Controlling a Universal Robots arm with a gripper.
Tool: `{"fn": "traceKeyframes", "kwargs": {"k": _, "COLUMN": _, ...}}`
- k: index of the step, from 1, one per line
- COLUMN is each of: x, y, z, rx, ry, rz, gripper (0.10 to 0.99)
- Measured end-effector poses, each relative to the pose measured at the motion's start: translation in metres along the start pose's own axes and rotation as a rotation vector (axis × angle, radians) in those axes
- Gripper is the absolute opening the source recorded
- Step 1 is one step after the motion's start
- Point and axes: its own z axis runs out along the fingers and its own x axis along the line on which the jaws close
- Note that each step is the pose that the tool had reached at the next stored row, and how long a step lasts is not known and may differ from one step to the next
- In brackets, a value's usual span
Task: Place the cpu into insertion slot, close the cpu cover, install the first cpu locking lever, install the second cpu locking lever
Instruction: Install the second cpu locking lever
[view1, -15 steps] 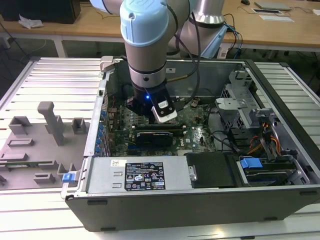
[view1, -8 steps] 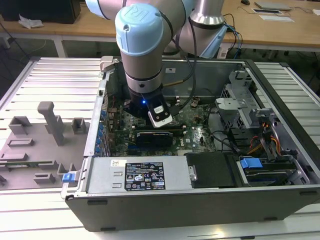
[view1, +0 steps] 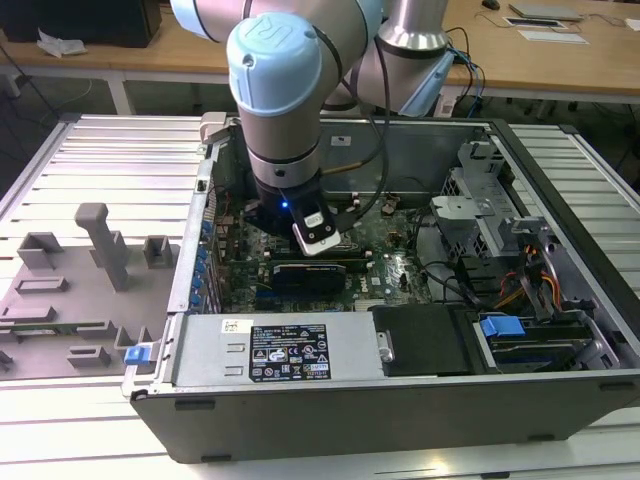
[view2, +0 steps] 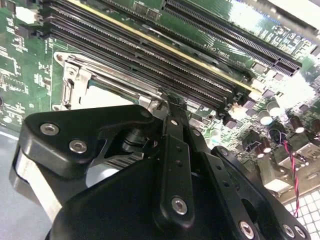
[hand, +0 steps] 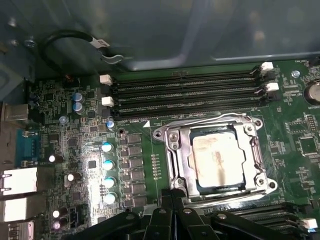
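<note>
Slatted metal benching (view1: 90, 140) supported an open computer case (view1: 400, 400), with wooden desks behind. Inside the case lay the green circuit board (hand: 65, 100), and the arm reached down into it. In both wrist views the gripper (hand: 172, 200) had its fingers closed together, tips meeting at the edge of the insertion slot (hand: 165, 135), holding nothing visible. Directly ahead of the fingertips, the cpu (hand: 217, 157) sat inside the slot, with the cpu cover (hand: 250, 125) down around it. Beyond the slot ran the long memory slots (hand: 185, 92). Risk, as a judgement: a sideways slip of the tips could scrape the board or skid off a thin lever.
</note>
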Motion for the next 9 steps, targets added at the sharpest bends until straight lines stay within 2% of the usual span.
{"fn": "traceKeyframes", "kwargs": {"k": 7, "x": 0.0008, "y": 0.0005, "z": 0.0006, "rx": 0.0, "ry": 0.0, "rz": 0.0, "gripper": 0.106}}
{"fn": "traceKeyframes", "kwargs": {"k": 9, "x": 0.0007, "y": 0.001, "z": -0.0013, "rx": 0.0, "ry": -0.0002, "rz": 0.0, "gripper": 0.106}}
